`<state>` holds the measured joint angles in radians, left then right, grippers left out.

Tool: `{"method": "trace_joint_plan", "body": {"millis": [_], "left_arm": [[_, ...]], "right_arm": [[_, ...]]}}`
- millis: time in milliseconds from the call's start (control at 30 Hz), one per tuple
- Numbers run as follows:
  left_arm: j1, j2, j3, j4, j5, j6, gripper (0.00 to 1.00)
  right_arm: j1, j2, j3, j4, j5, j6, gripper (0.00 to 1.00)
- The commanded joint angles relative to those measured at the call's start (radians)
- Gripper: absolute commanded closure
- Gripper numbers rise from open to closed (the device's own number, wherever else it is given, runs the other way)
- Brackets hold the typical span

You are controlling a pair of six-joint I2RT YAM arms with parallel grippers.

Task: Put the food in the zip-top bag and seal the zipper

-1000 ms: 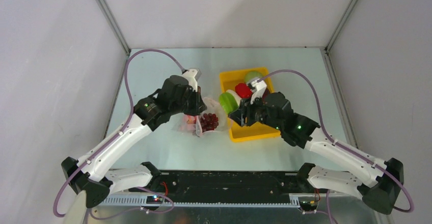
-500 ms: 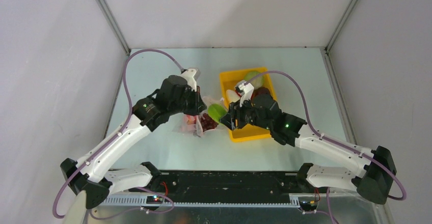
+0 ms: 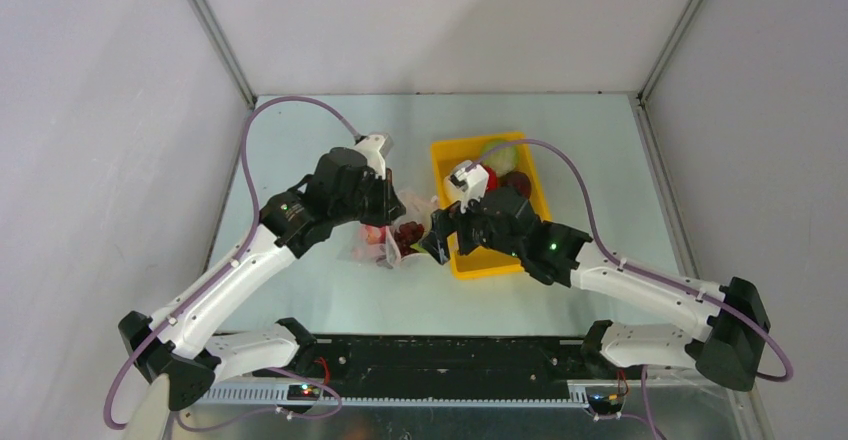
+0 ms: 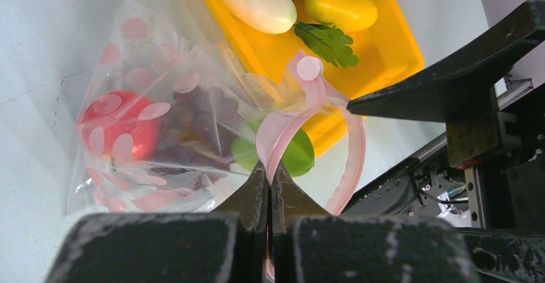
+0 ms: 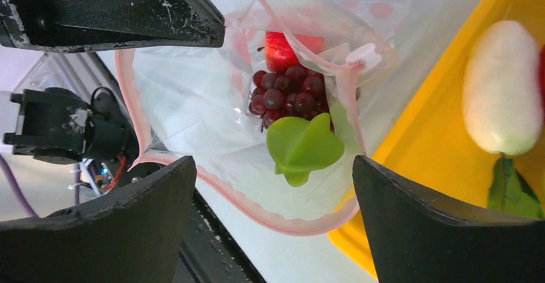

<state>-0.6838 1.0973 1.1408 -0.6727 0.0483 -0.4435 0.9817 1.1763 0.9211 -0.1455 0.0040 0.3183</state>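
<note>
The clear zip-top bag with pink dots lies left of the yellow tray. My left gripper is shut on its pink zipper and holds the mouth up and open. Inside lie a red apple, dark grapes and a green piece, which rests just inside the mouth. My right gripper hovers at the bag's mouth, open wide, with nothing between its fingers. In the tray lie a white radish, a yellow piece and a green leaf.
The yellow tray sits right of the bag, partly under my right arm, with red pieces and a pale green cabbage at its far end. White walls enclose the table on three sides.
My right gripper carried the green piece left from the tray to the bag's mouth, then opened. The piece now lies inside the bag. The left gripper has kept its hold.
</note>
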Motion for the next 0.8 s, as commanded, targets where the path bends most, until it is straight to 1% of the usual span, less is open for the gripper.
{"method": "trace_joint_plan", "body": {"millis": [0,100,233,300,400,433,467,500,600,633,767], "left_arm": [[0.012,-0.032,-0.005,0.041,0.002,0.012,1.00],[0.018,-0.039,-0.003,0.037,-0.007,0.012,0.99],[0.030,-0.057,0.001,0.027,-0.043,0.018,0.98],[0.042,-0.069,0.001,0.024,-0.059,0.018,0.98],[0.053,-0.087,-0.005,0.027,-0.089,0.019,0.96],[0.055,-0.088,-0.005,0.028,-0.090,0.019,0.96],[0.057,-0.089,-0.006,0.027,-0.088,0.019,0.96],[0.058,-0.090,-0.008,0.030,-0.084,0.017,0.96],[0.059,-0.086,-0.012,0.035,-0.077,0.015,0.96],[0.059,-0.084,-0.012,0.034,-0.072,0.015,0.97],[0.060,-0.081,-0.015,0.037,-0.058,0.012,0.97]], "right_arm": [[0.002,-0.068,0.041,0.006,0.102,-0.036,0.01],[-0.005,-0.099,0.034,-0.015,0.170,-0.058,0.01],[-0.047,-0.147,0.022,-0.064,0.224,-0.082,0.01],[-0.086,-0.160,0.003,-0.093,0.236,-0.085,0.01],[-0.181,-0.156,-0.006,-0.176,0.246,-0.094,0.06],[-0.227,-0.143,-0.007,-0.196,0.244,-0.118,0.07],[-0.248,-0.133,-0.007,-0.233,0.232,-0.138,0.08],[-0.284,-0.111,-0.008,-0.248,0.230,-0.191,0.09],[-0.323,-0.058,-0.007,-0.295,0.210,-0.316,0.10],[-0.336,-0.028,-0.007,-0.296,0.209,-0.380,0.10],[-0.392,0.053,-0.002,-0.268,0.187,-0.504,0.10]]}}
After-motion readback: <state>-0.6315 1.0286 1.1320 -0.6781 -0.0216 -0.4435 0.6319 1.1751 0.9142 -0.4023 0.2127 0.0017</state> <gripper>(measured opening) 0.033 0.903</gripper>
